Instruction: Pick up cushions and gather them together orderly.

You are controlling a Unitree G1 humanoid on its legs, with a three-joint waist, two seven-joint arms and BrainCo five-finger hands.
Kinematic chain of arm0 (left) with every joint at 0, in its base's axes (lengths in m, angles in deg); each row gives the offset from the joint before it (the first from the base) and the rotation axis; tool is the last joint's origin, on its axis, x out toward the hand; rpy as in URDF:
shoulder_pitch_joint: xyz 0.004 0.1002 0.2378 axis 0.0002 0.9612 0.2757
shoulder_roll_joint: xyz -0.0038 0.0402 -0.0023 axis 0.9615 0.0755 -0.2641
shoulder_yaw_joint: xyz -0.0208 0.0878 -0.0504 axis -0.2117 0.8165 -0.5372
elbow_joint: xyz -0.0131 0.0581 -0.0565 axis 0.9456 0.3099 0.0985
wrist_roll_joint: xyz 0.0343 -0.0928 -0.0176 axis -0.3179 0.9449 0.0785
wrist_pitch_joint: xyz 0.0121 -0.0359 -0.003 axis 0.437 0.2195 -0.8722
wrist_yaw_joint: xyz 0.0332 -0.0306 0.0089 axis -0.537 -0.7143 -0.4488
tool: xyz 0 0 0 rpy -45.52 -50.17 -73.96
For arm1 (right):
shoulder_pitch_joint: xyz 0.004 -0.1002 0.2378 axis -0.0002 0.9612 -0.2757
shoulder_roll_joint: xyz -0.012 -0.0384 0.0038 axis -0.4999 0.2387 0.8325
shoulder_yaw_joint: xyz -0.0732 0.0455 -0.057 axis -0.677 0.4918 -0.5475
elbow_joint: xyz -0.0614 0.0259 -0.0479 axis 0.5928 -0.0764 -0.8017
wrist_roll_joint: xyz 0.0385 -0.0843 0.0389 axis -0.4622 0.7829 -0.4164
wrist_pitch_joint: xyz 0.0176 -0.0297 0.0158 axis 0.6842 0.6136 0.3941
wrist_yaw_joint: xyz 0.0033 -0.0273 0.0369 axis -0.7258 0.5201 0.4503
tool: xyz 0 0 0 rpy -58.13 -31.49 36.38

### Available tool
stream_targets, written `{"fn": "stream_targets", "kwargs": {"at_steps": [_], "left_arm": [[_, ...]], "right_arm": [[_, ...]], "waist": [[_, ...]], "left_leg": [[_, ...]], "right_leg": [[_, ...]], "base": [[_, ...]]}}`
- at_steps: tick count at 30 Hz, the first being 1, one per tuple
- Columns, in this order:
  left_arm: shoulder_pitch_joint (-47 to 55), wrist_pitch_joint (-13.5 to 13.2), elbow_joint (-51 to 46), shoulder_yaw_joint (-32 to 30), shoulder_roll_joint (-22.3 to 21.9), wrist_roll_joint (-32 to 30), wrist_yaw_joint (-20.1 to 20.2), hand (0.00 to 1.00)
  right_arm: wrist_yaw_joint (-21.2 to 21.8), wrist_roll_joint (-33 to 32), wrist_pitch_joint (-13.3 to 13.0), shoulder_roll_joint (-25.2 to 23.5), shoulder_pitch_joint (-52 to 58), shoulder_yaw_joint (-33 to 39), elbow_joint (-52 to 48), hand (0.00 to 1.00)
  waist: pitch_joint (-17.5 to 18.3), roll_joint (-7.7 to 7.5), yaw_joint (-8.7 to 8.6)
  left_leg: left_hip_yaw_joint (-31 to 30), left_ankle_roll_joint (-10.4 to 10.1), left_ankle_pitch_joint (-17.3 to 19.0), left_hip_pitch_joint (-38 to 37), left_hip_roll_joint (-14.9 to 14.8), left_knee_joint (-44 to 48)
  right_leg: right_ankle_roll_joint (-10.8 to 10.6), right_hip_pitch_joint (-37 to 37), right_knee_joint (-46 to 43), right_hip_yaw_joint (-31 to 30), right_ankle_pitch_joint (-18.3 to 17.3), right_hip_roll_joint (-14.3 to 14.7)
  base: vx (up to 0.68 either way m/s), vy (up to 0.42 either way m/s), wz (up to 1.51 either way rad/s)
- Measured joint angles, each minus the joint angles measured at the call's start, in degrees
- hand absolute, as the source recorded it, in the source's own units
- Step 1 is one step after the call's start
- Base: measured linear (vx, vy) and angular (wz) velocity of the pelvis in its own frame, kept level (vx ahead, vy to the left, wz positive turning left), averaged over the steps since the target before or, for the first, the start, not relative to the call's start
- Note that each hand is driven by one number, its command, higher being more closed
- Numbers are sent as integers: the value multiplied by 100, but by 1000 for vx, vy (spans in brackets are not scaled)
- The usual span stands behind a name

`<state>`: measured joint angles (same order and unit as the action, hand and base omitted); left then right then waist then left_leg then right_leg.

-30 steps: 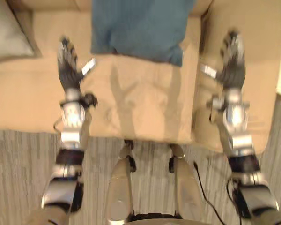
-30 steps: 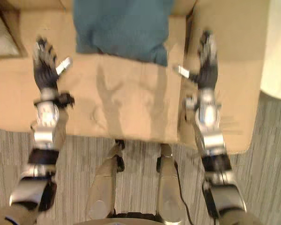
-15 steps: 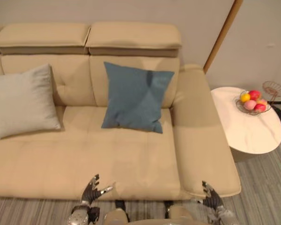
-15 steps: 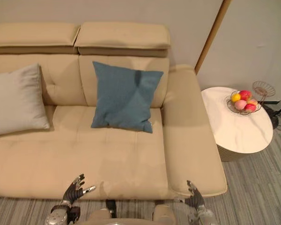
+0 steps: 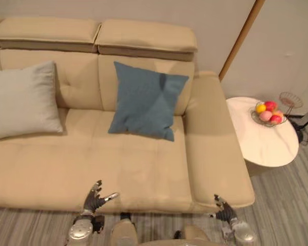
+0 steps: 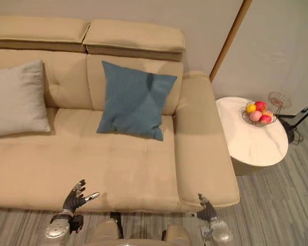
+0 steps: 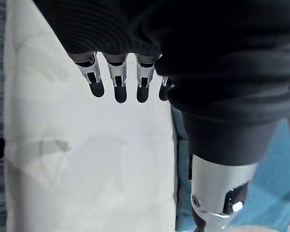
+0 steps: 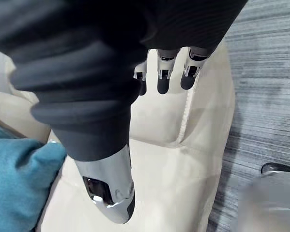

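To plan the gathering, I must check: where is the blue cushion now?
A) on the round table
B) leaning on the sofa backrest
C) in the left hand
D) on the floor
B: the blue cushion leans against the sofa backrest; the left hand is open and empty.

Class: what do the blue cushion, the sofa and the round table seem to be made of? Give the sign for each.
Blue cushion: matt woven cloth, probably; soft folds, no shine.
Sofa: smooth leather or imitation; stitched seams and tufted dimples.
Round table: hard pale top, perhaps marble or laminate; faint sheen, material uncertain.
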<state>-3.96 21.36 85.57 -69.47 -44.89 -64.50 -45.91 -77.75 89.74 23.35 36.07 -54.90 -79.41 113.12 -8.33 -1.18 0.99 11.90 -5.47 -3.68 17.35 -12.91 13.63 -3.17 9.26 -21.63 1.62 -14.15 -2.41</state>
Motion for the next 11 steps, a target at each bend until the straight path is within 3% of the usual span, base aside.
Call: {"fn": "stream_targets", "kwargs": {"at_steps": [1, 3, 4, 5, 7, 9, 11], "left_arm": [[-22, 24, -2, 51, -105, 0, 5, 0], [-104, 29, -8, 97, -134, -1, 7, 0], [-102, 28, -13, 107, -132, -3, 16, 0], [-80, 19, -17, 101, -131, -5, 27, 0], [-20, 21, 6, 89, -117, -8, 39, 0], [12, 27, 109, 105, -124, -10, 45, 0], [25, 46, 158, 99, -79, -14, 44, 0]], "right_arm": [[-45, -44, 41, 64, -4, 63, -5, 0], [-120, -72, 82, 48, 134, 290, 5, 0], [-130, -126, 87, 50, 174, 393, 4, 0], [-129, -173, 92, 80, 280, 506, 4, 0], [-120, -170, 93, 107, 335, 525, 13, 0], [-115, -165, 94, 89, 379, 560, 30, 0], [-105, -159, 104, -31, 430, 666, 119, 0]], "waist": [[-62, 164, -43], [-95, 106, -60], [-90, 87, -63], [-79, 84, -113], [-54, 138, -164], [-4, 240, -182], [70, 125, -188]], "left_leg": [[-102, -120, -159, -34, -48, -313], [-85, -24, -61, 47, 4, 126], [-75, 163, 173, 54, 104, 664], [-69, 261, 731, -25, 208, 1343], [-89, 180, 1273, -387, 194, 1640], [-83, 7, 1547, -818, 248, 1055], [2, 88, 1515, -1017, 443, 385]], "right_leg": [[131, 36, 94, 132, 176, 34], [220, 102, 185, 278, 313, -90], [247, 96, 225, 321, 358, -193], [242, 94, 367, 333, 462, -283], [183, 107, 510, 304, 635, -286], [76, 104, 620, 303, 768, -271], [-89, 55, 922, 302, 984, -337]], "base": [[-321, -119, 21], [-254, -56, 32], [-268, -31, 39], [-197, -8, 27], [-151, 95, 6], [-116, 146, 2], [-115, 119, 5]]}}
